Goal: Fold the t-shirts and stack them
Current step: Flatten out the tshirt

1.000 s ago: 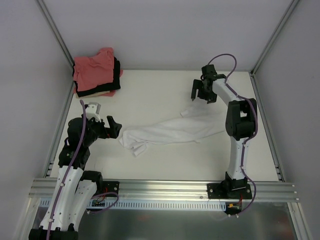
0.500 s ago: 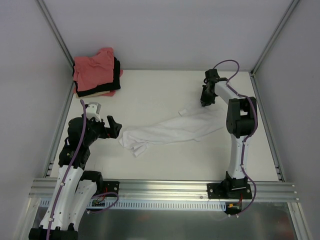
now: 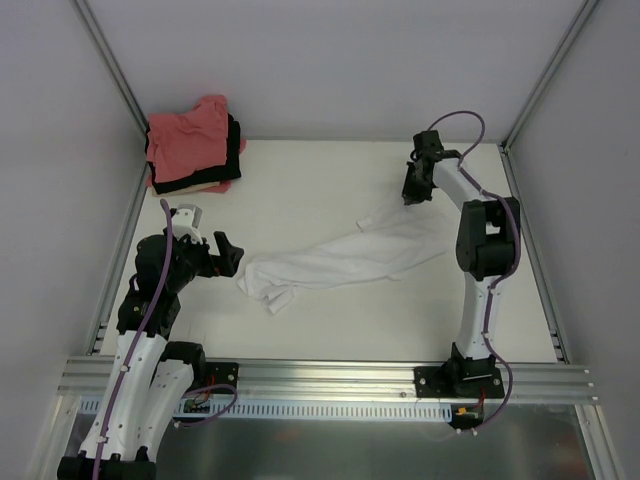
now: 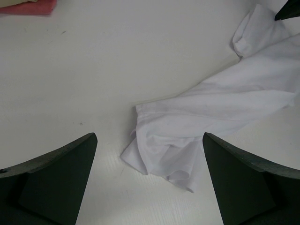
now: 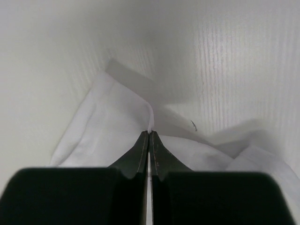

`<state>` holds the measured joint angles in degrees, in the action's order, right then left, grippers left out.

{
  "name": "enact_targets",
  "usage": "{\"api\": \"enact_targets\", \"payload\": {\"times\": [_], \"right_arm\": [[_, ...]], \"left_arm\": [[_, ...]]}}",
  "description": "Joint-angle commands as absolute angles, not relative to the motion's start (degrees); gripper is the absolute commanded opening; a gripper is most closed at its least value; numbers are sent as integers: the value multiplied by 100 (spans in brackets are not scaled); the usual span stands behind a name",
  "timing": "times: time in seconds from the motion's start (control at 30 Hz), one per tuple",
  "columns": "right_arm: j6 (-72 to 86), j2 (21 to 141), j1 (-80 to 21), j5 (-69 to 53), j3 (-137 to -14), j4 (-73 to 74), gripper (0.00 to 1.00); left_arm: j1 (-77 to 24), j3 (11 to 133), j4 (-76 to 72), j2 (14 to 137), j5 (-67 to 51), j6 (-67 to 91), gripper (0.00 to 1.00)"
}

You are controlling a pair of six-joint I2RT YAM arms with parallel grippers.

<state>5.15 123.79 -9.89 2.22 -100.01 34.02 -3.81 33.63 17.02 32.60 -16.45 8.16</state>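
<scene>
At the far left corner of the table (image 3: 300,185) a pile of folded t-shirts (image 3: 192,150) is seen, a salmon-pink one on top with black and a pale one under it; nothing about it has altered. Nearer, the left gripper (image 3: 228,252) is held high over the table with its jaws spread wide and nothing between them. It is aimed at the bunched left end of the white t-shirt (image 3: 345,258) but kept apart from it, and no movement is noted in it over the last second. The white t-shirt is laid crumpled in a long diagonal band across the middle of the table, from near left to far right.

The change is found at its far right end. The right gripper (image 5: 149,136), which was spread above that corner a second ago, is now pressed together on a thin fold of the white cloth, and the corner has been drawn slightly toward the far right. A grasp is therefore judged to be made, so that the shirt can be pulled out flat before folding; the left end is not yet taken.
</scene>
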Motion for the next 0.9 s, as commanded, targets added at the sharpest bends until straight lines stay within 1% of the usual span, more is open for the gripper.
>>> {"api": "enact_targets", "payload": {"times": [0.0, 0.17, 0.37, 0.57, 0.73, 0.87], "right_arm": [[484, 11190, -976, 378, -10247, 3410, 0], [343, 10426, -976, 430, -10739, 3744, 0], [194, 9941, -976, 404, -11319, 4131, 1], [114, 9475, -976, 396, -11644, 4324, 0], [141, 9334, -976, 62, -12225, 4500, 1], [211, 9159, -976, -448, -12577, 4395, 1]], "left_arm": [[-422, 3568, 1591, 3199, -1740, 747, 99], [-422, 3568, 1591, 3182, -1767, 756, 99], [-422, 3560, 1582, 3155, -1784, 773, 99], [-422, 3560, 1582, 3173, -1802, 782, 99], [-422, 3560, 1582, 3155, -1802, 782, 99], [-422, 3551, 1582, 3155, -1793, 791, 99]]}}
